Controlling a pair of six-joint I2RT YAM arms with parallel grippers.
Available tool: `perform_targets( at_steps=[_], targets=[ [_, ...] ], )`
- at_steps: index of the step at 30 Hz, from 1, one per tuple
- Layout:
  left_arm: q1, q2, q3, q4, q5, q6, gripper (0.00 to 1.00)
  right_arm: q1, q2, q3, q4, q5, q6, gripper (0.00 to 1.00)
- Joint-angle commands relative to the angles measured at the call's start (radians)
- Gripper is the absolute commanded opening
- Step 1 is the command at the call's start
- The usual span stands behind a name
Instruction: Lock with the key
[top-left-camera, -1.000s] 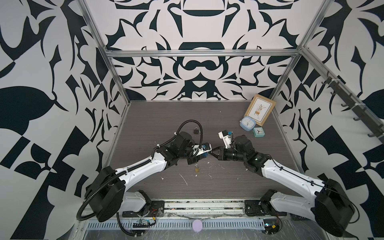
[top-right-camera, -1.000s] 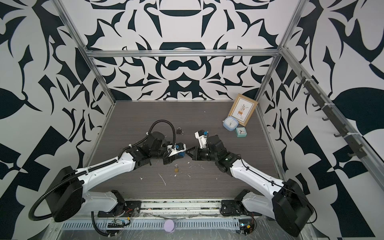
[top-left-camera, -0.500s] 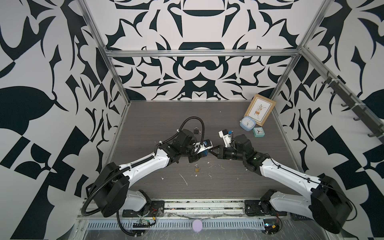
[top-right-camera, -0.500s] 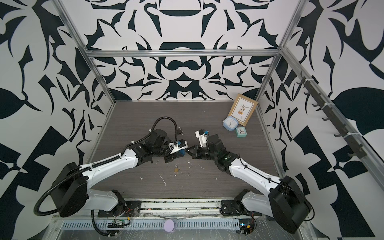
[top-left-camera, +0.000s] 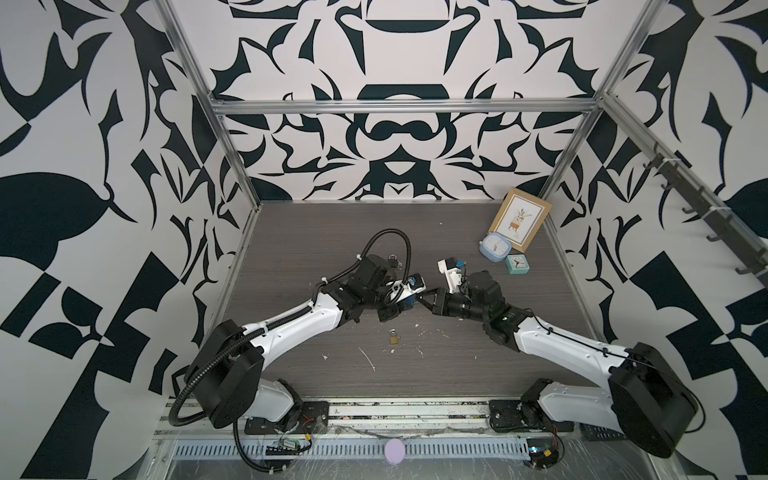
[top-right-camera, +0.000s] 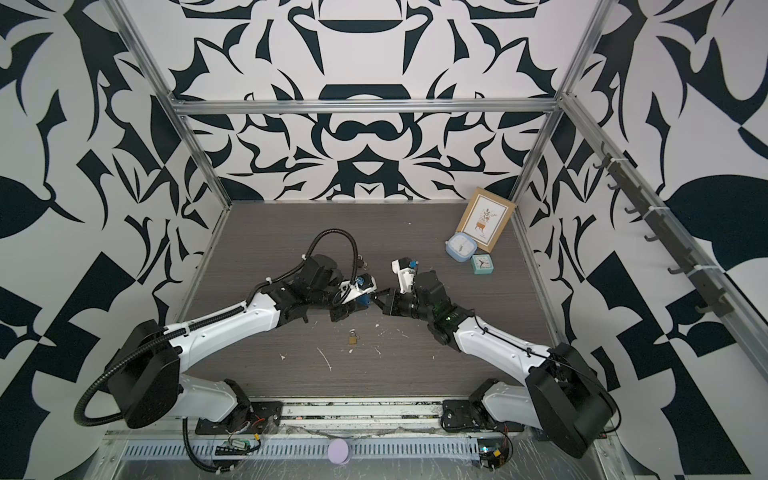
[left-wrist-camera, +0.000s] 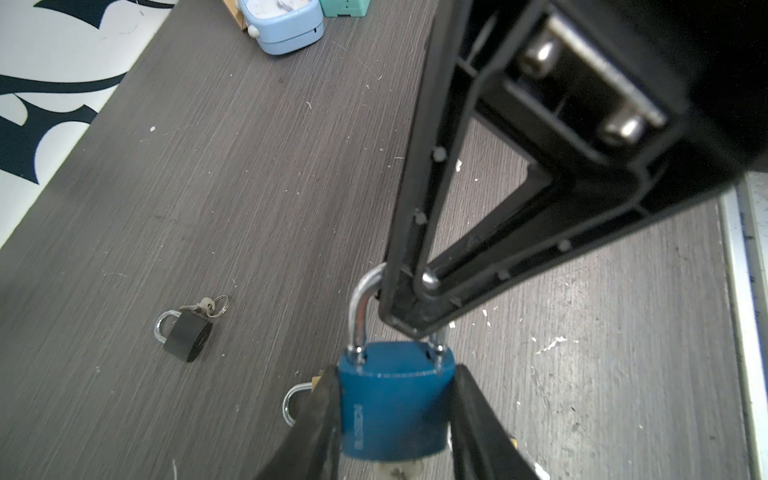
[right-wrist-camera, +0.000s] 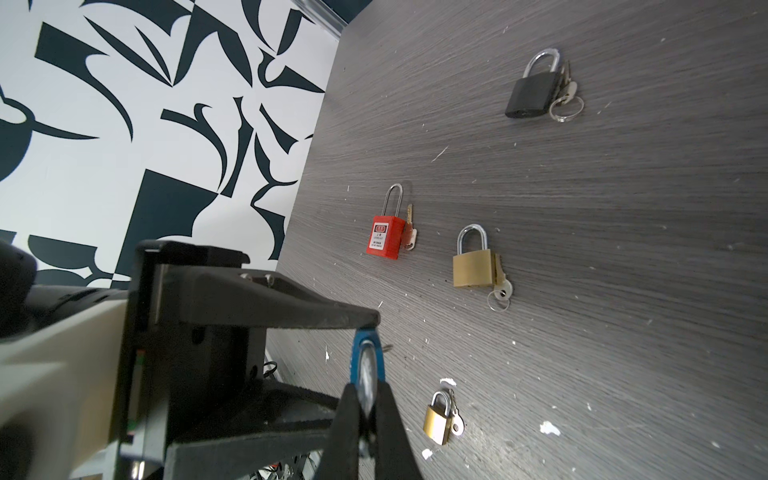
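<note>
Over the middle of the dark wood-grain table (top-left-camera: 311, 232) the two arms meet nose to nose, and the left gripper (left-wrist-camera: 395, 370) is clenched on the narrow sides of the blue padlock (left-wrist-camera: 395, 407), apparently lifted clear of the surface. The right gripper (right-wrist-camera: 367, 390) comes in from the opposite side, pinched tight on the steel shackle (left-wrist-camera: 359, 307) near its crown. Here's the worry: that shackle is thin, round and slick, so any twist from the right arm could let it roll between the pads, or lever the body crooked in the left grip. Both shackle legs enter the body, though I can't tell if they're latched. A pale, blurred stub under the body looks like the key (left-wrist-camera: 397, 471), tucked back toward the left gripper's palm. That's awkward, because I'd judge the left gripper must let go and close again for it, and a nudge could knock it loose. The padlock's long axis runs from gripper to gripper, shackle toward the right arm, keyed end toward the left, broad face up to the left wrist camera.
</note>
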Motion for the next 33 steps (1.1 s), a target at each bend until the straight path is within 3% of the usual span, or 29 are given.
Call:
perform_targets(
  at_steps=[1,33],
  targets=[
    [-0.019,-0.029,0.181,0.490,0.112,-0.034,0.00,0.099,0.071,-0.048,-0.093,-0.209,0.037,0.00],
    [0.033,0.034,0.257,0.660,0.125,-0.138,0.00,0.152,0.238,-0.059,0.063,-0.259,0.099,0.00]
  ],
)
